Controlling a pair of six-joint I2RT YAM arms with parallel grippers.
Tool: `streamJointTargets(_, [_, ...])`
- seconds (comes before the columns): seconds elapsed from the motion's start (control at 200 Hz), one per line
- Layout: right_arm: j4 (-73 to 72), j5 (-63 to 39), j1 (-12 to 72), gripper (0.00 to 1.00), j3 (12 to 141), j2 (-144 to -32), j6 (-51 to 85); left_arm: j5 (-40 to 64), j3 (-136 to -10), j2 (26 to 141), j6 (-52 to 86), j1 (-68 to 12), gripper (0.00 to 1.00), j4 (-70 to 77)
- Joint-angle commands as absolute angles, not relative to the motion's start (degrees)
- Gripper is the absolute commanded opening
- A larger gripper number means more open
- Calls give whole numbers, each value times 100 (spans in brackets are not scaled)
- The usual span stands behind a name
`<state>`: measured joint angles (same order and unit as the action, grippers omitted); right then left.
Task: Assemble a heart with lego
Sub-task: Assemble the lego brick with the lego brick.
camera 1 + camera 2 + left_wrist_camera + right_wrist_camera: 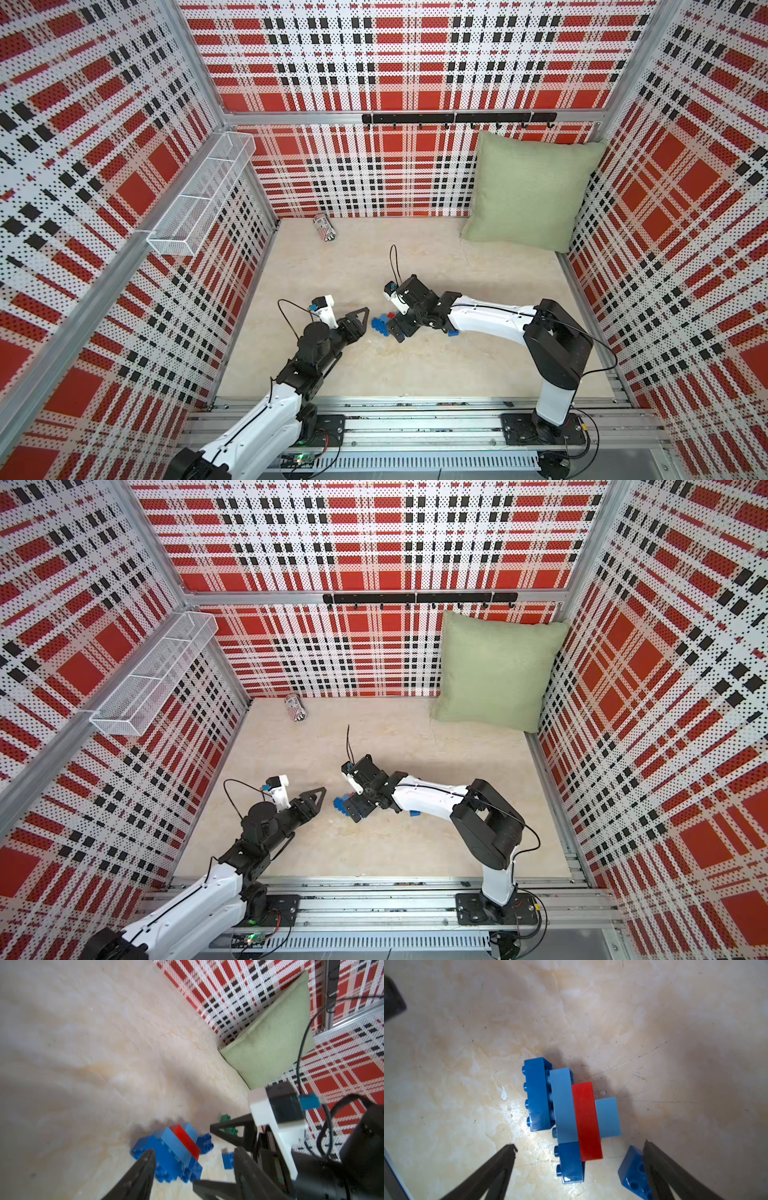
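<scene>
The heart [564,1105] is a partial cluster of joined lego lying on the beige floor: dark blue, light blue and one red brick [586,1120]. In both top views it shows as a blue clump [380,323] between the two grippers. My right gripper [578,1148] is open just short of the cluster, straddling its near end. One of its fingers overlaps a loose blue square brick [631,1172]. My left gripper [194,1155] is open on the cluster's other side [170,1147], holding nothing. A green brick [226,1120] lies loose behind the right gripper's finger.
More loose blue bricks lie near the cluster [228,1159] and under the right forearm [453,332]. A striped can [324,226] lies by the back wall. A green pillow [532,191] leans in the back right corner. A wire basket [199,195] hangs on the left wall.
</scene>
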<state>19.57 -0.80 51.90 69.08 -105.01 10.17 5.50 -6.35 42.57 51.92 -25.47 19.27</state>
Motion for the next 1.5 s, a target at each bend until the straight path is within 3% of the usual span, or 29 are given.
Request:
streamJointTargets(0.0, [1929, -1, 5168, 97, 6784, -10600, 984, 176, -327, 4177, 5724, -2982, 65, 2055])
streamJointTargets(0.165, [1822, -41, 5159, 87, 6743, -10785, 812, 301, 104, 4669, 6256, -3175, 64, 3253])
streamJointTargets(0.391, [1730, -175, 5159, 74, 6765, -10967, 724, 126, -10, 5807, 6262, -3549, 64, 4339])
streamJointTargets(0.551, [1680, -216, 5155, 69, 6724, -10958, 690, 270, -197, 6719, 6281, -3585, 63, 4961])
streamJointTargets(0.711, [1720, -250, 5159, 57, 6749, -10976, 622, 327, -322, 7367, 6343, -3603, 61, 5517])
streamJointTargets(1.122, [1628, -586, 5181, 51, 6637, -10874, 640, 475, -572, 8077, 6422, -3666, 59, 6047])
streamJointTargets(1.493, [1598, -325, 5180, 60, 6513, -10705, 765, 217, -460, 7592, 6380, -3819, 58, 5790])
